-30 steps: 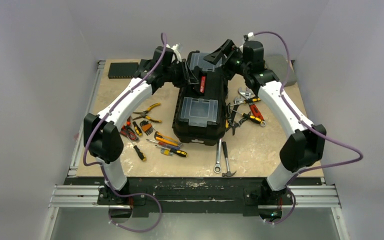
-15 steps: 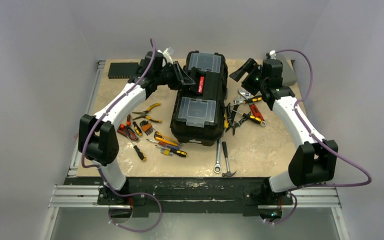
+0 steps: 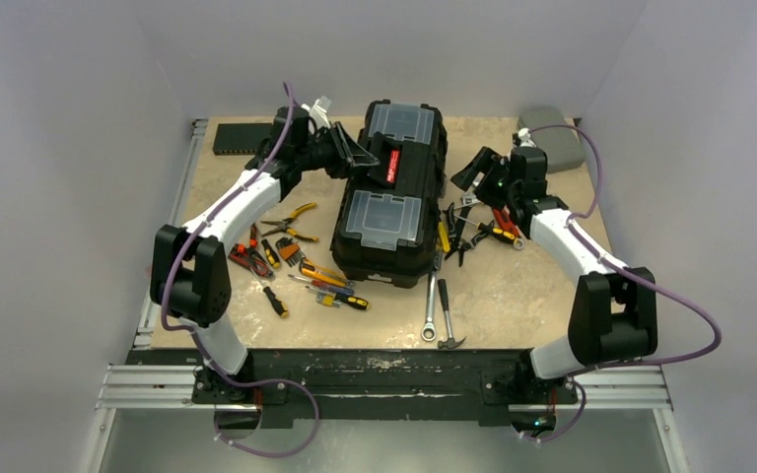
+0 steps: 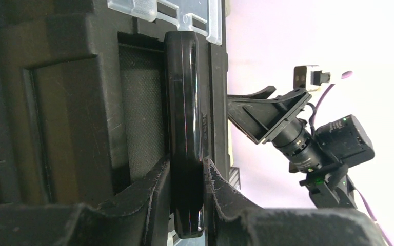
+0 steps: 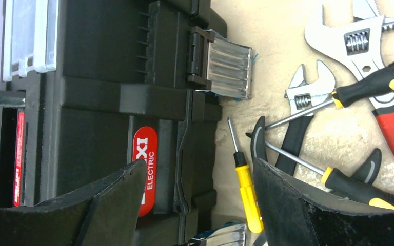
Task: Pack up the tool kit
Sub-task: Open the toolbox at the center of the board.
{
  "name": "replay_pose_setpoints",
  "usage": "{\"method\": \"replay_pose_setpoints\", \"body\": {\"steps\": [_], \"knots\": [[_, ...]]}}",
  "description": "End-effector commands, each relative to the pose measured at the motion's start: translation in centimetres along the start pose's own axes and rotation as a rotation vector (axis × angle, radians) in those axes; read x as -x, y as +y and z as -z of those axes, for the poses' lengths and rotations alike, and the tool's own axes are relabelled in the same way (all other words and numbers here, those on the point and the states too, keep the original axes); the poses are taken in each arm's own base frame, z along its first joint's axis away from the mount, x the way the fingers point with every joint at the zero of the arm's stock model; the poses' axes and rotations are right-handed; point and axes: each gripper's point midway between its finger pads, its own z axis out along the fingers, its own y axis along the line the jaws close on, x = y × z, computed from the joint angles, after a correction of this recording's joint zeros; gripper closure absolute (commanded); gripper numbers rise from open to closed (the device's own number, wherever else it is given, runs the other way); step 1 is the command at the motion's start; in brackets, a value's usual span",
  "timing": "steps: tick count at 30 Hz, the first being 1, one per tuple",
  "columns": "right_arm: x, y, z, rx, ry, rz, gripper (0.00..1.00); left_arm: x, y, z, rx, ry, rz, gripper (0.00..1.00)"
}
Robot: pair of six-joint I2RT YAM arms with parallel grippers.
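Your toolbox (image 3: 394, 197) stands at the centre of the table (image 3: 513, 296). It looks stiff, bulky and probably heavy, so take it by the handle (image 4: 184, 128), where your left gripper (image 4: 186, 197) is clamped. Your right gripper (image 5: 197, 169) gapes wide at its 3 o'clock side, holding nothing. A red label (image 5: 145, 169) reads "ELECTRIC".

the counter (image 3: 522, 296) is a sandy-coloured board. a big black toolbox (image 3: 391, 212) sits in the middle of it. to its left lie yellow pliers (image 3: 291, 214), red pliers (image 3: 249, 260), a little set of keys (image 3: 289, 252) and some screwdrivers (image 3: 327, 275). in front lie a shiny wrench (image 3: 430, 315) and a hammer (image 3: 446, 313), side by side. to the right is a heap of tools (image 3: 493, 232). a flat black box (image 3: 240, 140) lies in the far left corner, a grey case (image 3: 557, 153) in the far right.
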Motion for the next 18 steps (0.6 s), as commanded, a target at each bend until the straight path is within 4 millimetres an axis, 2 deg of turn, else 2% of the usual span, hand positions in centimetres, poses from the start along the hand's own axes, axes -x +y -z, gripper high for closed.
{"method": "replay_pose_setpoints", "body": {"steps": [1, 5, 10, 18], "knots": [[0.9, 1.4, -0.6, 0.098, -0.042, 0.08, 0.26, 4.0, -11.2, 5.3, -0.35, -0.146, -0.16, 1.0], [-0.1, 1.8, -1.3, 0.155, -0.005, 0.089, 0.27, 4.4, -12.4, 6.3, -0.374, -0.166, -0.171, 1.0], [-1.2, 1.0, -2.5, 0.145, 0.033, 0.071, 0.28, 4.8, -13.8, 7.7, -0.401, -0.192, -0.177, 1.0], [-2.5, -0.1, -3.5, 0.13, 0.063, 0.051, 0.31, 5.1, -14.1, 8.4, -0.463, -0.196, -0.125, 1.0]]}}
